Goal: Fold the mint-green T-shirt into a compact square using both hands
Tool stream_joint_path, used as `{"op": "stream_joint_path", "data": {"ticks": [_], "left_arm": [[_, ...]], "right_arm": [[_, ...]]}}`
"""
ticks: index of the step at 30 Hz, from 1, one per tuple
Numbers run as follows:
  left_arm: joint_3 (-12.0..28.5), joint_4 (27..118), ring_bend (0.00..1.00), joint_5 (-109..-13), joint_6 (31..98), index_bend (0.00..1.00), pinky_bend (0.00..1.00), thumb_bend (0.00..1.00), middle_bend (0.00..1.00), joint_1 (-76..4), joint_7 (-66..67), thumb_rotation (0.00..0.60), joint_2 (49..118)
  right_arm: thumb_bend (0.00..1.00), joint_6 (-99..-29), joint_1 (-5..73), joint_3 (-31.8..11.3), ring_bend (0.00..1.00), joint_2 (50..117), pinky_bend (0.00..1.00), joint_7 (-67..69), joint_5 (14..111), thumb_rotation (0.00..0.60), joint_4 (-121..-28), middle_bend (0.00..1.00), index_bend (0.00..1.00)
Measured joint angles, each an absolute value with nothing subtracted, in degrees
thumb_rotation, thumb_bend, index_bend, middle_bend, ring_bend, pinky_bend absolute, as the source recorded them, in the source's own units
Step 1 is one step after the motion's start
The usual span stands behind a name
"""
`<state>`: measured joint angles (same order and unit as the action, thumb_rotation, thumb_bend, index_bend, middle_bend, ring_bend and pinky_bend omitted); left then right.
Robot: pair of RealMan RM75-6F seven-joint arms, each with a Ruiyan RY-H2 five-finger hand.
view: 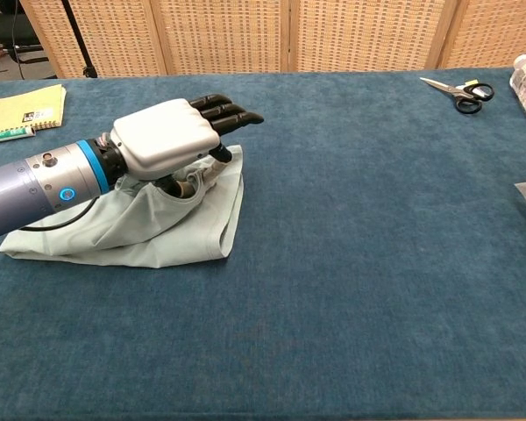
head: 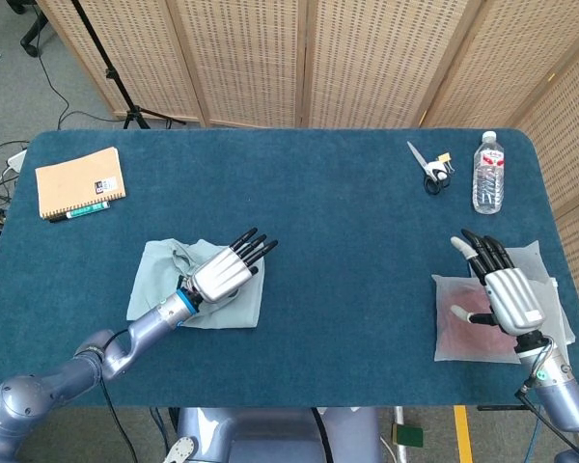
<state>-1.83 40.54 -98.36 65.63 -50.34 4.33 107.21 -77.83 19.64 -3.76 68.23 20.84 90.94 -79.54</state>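
while the left hand (view: 171, 140) sits low over the mint-green t-shirt (view: 171, 230), its dark fingers (view: 232, 112) stretch out flat and together past the cloth's far right corner, palm down. from the chest view a bit of collar bunches up under the palm and the thumb seems tucked into that fold, but i cannot tell if it really pinches the fabric. the shirt is a rumpled, partly folded heap on the near-left part of the blue table (view: 359, 263), one folded edge running along its right side, the left corner trailing out under the forearm. in the head view the same left hand (head: 224, 272) covers the right half of the shirt (head: 156, 280), fingertips reaching just off the cloth onto bare table.

near the front right edge, the right hand (head: 502, 287) hovers or rests over a translucent plastic bag (head: 454, 333) with something pinkish inside; fingers straight and a little spread, thumb out to the side, holding nothing that i can see. contact with the bag not clear.

further back on the left, an orange spiral notebook (head: 79, 180) with a green pen (head: 77, 212) just along its near edge. far right, scissors (head: 429, 169) lie flat and a water bottle (head: 488, 174) lies just beside them, near the table's back corner. wicker screens (head: 309, 58) stand behind the table.
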Motion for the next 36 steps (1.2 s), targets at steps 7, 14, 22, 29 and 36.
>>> {"op": "stream_joint_path", "data": {"ticks": [7,14,22,29,36], "left_arm": [[-1.3,40.0,0.00,-97.6,65.3,0.19,0.00,0.48,0.00,-50.4,5.0,0.600,108.5],[0.3,40.2,0.00,-95.8,66.1,0.00,0.00,0.02,0.00,-49.7,5.9,0.600,109.3],[1.3,42.7,0.00,-94.3,66.3,0.00,0.00,0.00,0.00,-49.1,5.8,0.600,108.4],[1.7,45.8,0.00,-93.8,66.6,0.00,0.00,0.00,0.00,-48.8,4.2,0.600,106.3],[2.0,52.2,0.00,-93.9,67.7,0.00,0.00,0.00,0.00,-48.4,2.6,0.600,100.9]], "right_arm": [[0.00,-77.9,19.6,-3.8,0.00,68.1,0.00,21.0,91.0,0.600,-79.6,0.00,0.00],[0.00,-77.8,19.6,-3.7,0.00,68.0,0.00,21.0,91.1,0.600,-79.7,0.00,0.00],[0.00,-77.8,19.5,-3.6,0.00,68.0,0.00,20.7,91.1,0.600,-79.8,0.00,0.00],[0.00,-77.7,19.6,-3.5,0.00,68.1,0.00,20.4,91.2,0.600,-80.0,0.00,0.00],[0.00,-77.5,19.6,-3.4,0.00,68.2,0.00,20.0,91.2,0.600,-80.1,0.00,0.00]]}}
